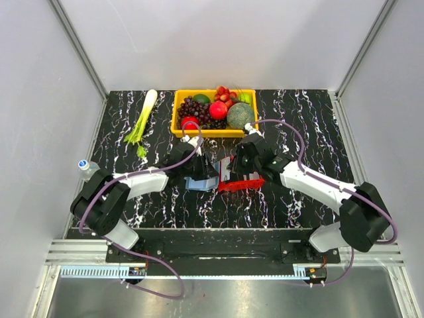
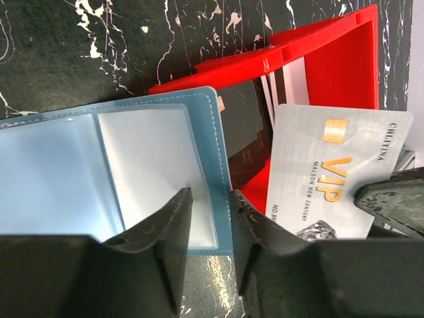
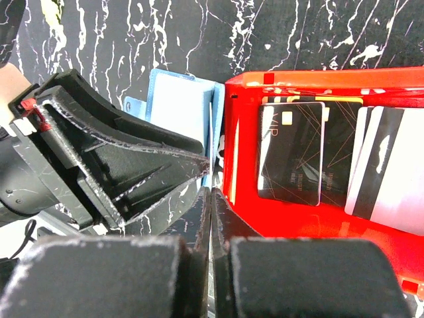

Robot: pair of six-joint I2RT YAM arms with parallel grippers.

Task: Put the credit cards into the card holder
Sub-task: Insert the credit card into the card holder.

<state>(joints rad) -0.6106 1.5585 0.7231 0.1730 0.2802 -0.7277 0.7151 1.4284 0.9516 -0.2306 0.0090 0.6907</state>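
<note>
Watching for misfeed: we are clamping grey VIP card (image 2: 318, 165) in right fingers (image 3: 132, 271), over red tray (image 2: 344, 66), just beside open card holder (image 2: 79, 172). Left fingers (image 2: 173, 225) are standing apart, straddling holder's right edge, not pinching. Risks we are judging: unpinned holder sliding, card corner snagging pocket seam, thin card pivoting loose.

The desk (image 1: 318, 112) is black with white marble veining. The card holder (image 2: 59, 172) is pale blue with white edge stitching. The tray (image 2: 344, 66) is solid red. The grey card (image 2: 311, 165) carries gold lettering. The black card (image 3: 291, 152) shows thin gold lines. The white card (image 3: 391, 179) has a dark stripe.
</note>
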